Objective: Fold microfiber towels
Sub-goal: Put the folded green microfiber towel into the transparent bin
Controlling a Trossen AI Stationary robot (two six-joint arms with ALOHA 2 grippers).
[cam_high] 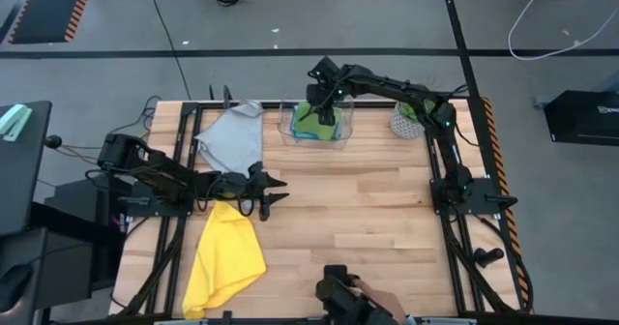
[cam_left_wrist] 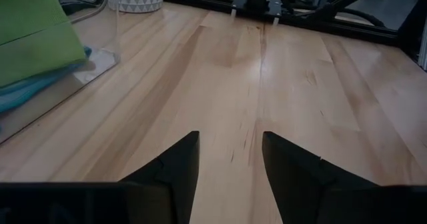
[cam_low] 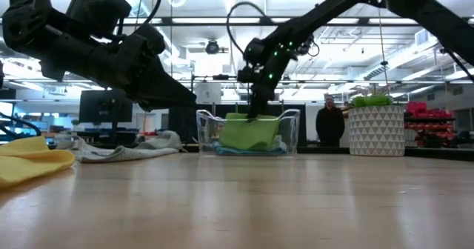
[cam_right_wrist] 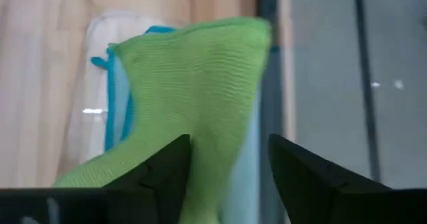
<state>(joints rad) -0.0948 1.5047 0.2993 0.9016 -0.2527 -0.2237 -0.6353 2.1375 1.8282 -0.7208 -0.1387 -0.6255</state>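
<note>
Green towel (cam_right_wrist: pixel 200 77) looks like knitted matt cloth, bin (cam_low: pixel 290 127) is clear glossy plastic, table (cam_high: pixel 368 228) is smooth pale wood.

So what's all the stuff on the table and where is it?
green towel: one, green, folded, on top inside the clear bin
light blue towel: one, light blue, under the green one in the bin
clear bin: one, see-through, far middle of the table
grey towel: one, grey, crumpled, far left of the table
yellow towel: one, yellow, crumpled, near left of the table
patterned pot: one, white with a triangle pattern, far right, green inside
table: one, light wood
person: one, dark clothes, standing in the room behind
left gripper: one, dark, open, over the table beside the yellow towel
right gripper: one, dark, open, over the green towel in the bin
</note>
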